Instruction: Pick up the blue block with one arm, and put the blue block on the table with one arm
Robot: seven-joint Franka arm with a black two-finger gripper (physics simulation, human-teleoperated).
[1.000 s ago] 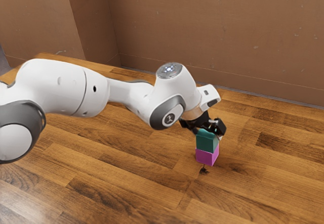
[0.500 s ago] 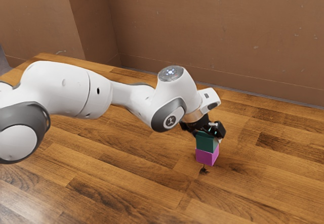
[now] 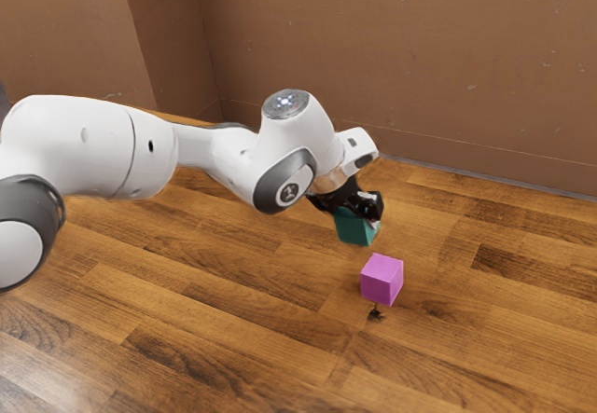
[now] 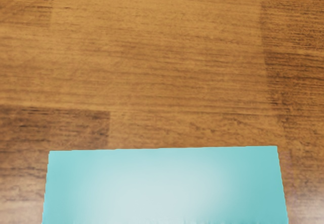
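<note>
The blue block [image 3: 354, 230] is grasped by the hand [image 3: 356, 214], aloft just right of the exterior view's centre, apart from the pink block [image 3: 381, 281]. It should be carried clear, levelled, lowered gently onto bare tabletop [image 3: 238, 278], and released only once fully supported.

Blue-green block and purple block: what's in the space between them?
In the exterior view, only bare wooden table shows between the blue-green block and the purple block.
</note>
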